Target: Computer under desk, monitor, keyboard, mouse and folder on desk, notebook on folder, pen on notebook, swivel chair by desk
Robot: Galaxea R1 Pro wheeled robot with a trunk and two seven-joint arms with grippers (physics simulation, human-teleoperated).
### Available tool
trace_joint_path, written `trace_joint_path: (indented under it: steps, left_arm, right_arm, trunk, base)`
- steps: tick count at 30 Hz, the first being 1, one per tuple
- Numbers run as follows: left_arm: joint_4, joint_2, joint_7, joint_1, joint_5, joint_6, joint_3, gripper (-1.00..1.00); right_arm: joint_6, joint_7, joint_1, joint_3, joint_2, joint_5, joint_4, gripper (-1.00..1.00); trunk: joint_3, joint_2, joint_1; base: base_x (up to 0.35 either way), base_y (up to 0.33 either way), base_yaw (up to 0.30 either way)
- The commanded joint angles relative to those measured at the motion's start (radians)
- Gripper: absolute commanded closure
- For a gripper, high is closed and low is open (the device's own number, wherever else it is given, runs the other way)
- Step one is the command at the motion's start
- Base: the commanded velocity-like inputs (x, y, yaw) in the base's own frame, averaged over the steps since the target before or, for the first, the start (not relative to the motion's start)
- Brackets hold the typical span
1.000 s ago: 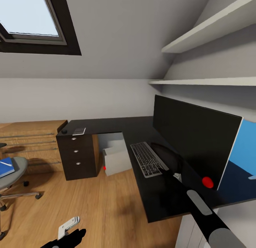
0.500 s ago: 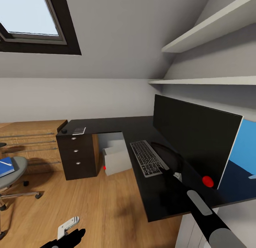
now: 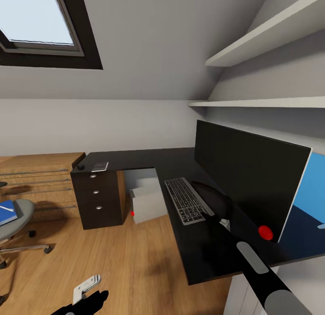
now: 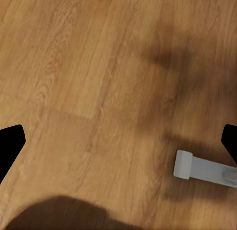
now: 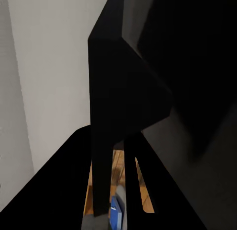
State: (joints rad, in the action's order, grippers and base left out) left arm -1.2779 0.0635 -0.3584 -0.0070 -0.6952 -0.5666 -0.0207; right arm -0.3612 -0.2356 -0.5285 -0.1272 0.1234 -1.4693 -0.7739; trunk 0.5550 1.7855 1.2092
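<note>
while reaching over the black desk (image 3: pixel 135 159), right arm stretched toward the keyboard (image 3: pixel 185 200) lying just in front of the monitor (image 3: pixel 246 170); right gripper's state impossible to tell. left gripper (image 4: pixel 118 141) spread open above wooden floor (image 3: pixel 117 256). computer (image 3: pixel 146 200) under the desk; blue folder (image 3: pixel 6 212) on the swivel chair (image 3: pixel 18 224), well apart.

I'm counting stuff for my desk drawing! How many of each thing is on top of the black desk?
Monitor: 1
Keyboard: 1
Mouse: 1
Small grey flat item, too small to name: 1
Total on the desk: 4
</note>
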Motion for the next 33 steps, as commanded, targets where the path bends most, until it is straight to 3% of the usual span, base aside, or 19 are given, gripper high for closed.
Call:
trace_joint_path:
  steps: [1, 21, 22, 33]
  left_arm:
    - [-0.001, 0.001, -0.010, -0.001, -0.010, -0.001, -0.002, -1.00]
    - [0.000, 0.001, -0.011, 0.000, -0.010, -0.001, -0.002, -1.00]
    - [0.000, 0.001, -0.011, 0.000, -0.010, -0.001, -0.002, -1.00]
    - [0.000, 0.001, -0.011, 0.000, -0.010, -0.001, -0.001, -1.00]
  right_arm:
    - [-0.001, -0.001, -0.001, -0.003, 0.001, -0.006, 0.000, 1.00]
    - [0.002, 0.004, -0.001, 0.000, 0.001, -0.006, 0.001, 1.00]
    - [0.002, 0.004, -0.001, 0.000, 0.001, -0.005, 0.001, -1.00]
    - [0.002, 0.004, -0.001, 0.000, 0.001, -0.005, 0.001, -1.00]
  trunk:
    - [0.001, 0.001, 0.000]
    - [0.001, 0.001, 0.000]
    - [0.001, 0.001, 0.000]
    - [0.001, 0.001, 0.000]
  base:
    - [0.019, 0.000, 0.000]
    - [0.010, 0.000, 0.000]
    - [0.000, 0.000, 0.000]
    - [-0.089, -0.021, 0.000]
